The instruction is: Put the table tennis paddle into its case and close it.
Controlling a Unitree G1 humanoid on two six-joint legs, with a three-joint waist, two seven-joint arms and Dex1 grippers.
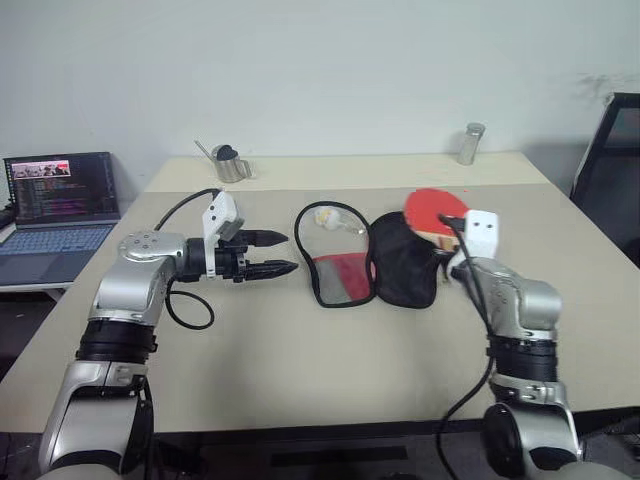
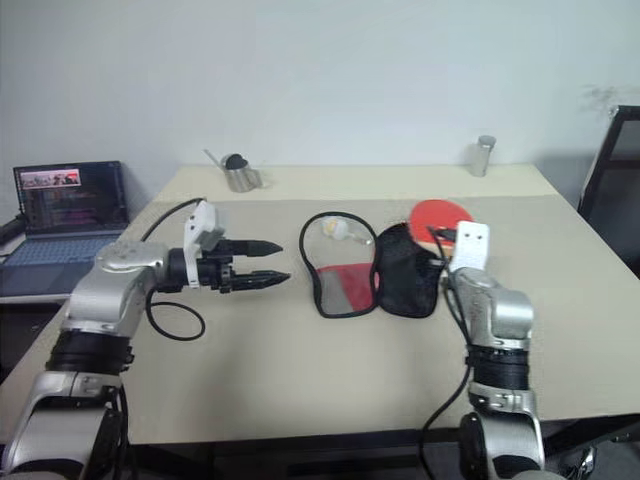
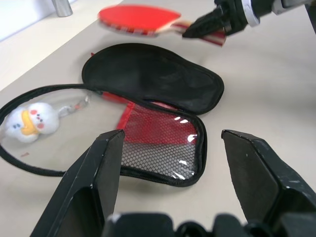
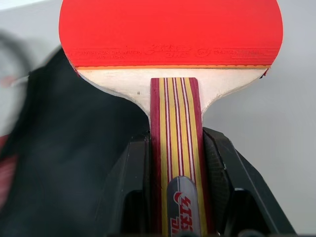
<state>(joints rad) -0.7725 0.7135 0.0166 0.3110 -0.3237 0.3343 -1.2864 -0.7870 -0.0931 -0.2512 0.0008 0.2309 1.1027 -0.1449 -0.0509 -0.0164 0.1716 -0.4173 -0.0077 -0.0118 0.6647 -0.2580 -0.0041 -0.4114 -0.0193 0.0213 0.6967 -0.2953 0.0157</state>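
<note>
Our right gripper (image 4: 175, 163) is clamped on the striped wooden handle of the table tennis paddle (image 4: 170, 34), one black finger pressed to each side of the handle, with the red rubber face carried out ahead of the fingers. In the head views that right forearm reaches forward from the near right of the table (image 1: 300, 370), wrist bent, and the paddle (image 1: 432, 210) sits at the far right edge of the case (image 1: 375, 262), its red face just beyond the black flap. The paddle is lifted off the table. The case lies unzipped near the middle of the table, the black half on the right and the red half with the mesh pocket on the left, with a small white plush charm (image 3: 28, 122) inside the loop of the open zip edge at the far left of the case. Our left gripper (image 1: 268, 253) is released, its two fingers spread and holding nothing, pointing roughly level toward the right at the case and stopping short of its left edge; the left arm is bent with the elbow out to the left.
</note>
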